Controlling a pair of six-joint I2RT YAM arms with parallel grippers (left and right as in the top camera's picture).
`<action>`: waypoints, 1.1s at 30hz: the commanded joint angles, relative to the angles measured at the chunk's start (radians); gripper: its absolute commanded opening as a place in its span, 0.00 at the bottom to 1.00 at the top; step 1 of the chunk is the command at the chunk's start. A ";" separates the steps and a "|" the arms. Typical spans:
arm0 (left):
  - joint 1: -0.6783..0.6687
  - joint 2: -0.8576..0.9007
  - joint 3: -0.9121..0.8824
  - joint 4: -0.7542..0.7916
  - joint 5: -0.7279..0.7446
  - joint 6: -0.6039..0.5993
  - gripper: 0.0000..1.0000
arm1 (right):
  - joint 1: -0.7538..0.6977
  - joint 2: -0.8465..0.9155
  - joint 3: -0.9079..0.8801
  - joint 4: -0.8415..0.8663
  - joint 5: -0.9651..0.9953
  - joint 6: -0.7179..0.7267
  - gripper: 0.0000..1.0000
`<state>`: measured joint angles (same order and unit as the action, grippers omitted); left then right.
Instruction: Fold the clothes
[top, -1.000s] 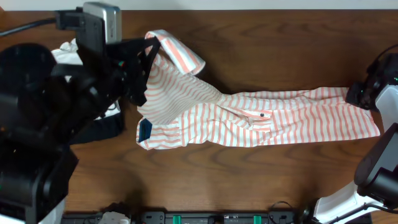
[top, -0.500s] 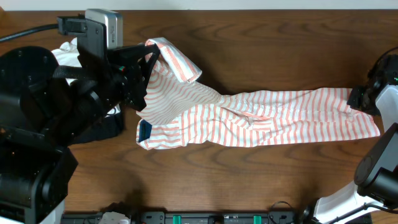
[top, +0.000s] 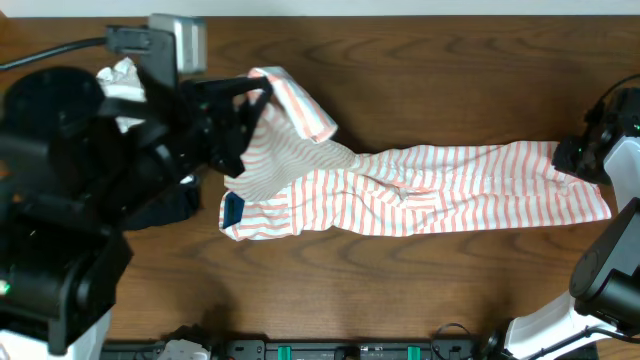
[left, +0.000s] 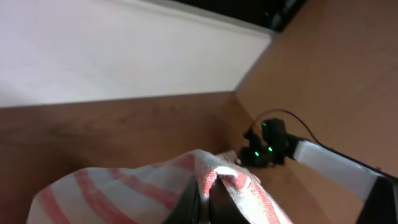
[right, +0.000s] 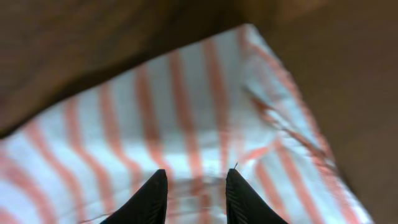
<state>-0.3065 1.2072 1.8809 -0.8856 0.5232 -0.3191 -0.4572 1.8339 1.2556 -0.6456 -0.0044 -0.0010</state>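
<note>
The clothes, a white shirt with salmon stripes, lie stretched across the table, with the blue label patch at the left front. My left gripper is shut on the shirt's left end and holds it up off the table. In the left wrist view the striped cloth is pinched between the dark fingers of that gripper. My right gripper hovers at the shirt's right end. In the right wrist view it stands open just above the striped cloth, with nothing gripped.
A plain white garment and a dark garment lie at the far left, partly under the left arm. The right arm's base stands at the front edge, right of centre. A white wall runs along the table's back.
The right gripper has opened and let go of the shirt's right end. The left gripper has shifted a little to the right, carrying the lifted end with it.
</note>
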 joint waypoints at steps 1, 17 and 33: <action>-0.051 0.044 0.006 0.011 0.035 -0.023 0.06 | -0.009 -0.015 0.011 0.006 -0.146 -0.023 0.30; -0.242 0.290 0.006 0.091 0.034 -0.015 0.06 | 0.088 -0.217 0.021 -0.124 -1.122 -0.360 0.54; -0.243 0.550 0.006 0.171 -0.053 0.000 0.06 | 0.319 -0.257 0.021 -0.294 -1.046 -0.723 0.80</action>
<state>-0.5480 1.7164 1.8809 -0.7265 0.5041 -0.3363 -0.1703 1.6108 1.2636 -0.9382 -1.0401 -0.6506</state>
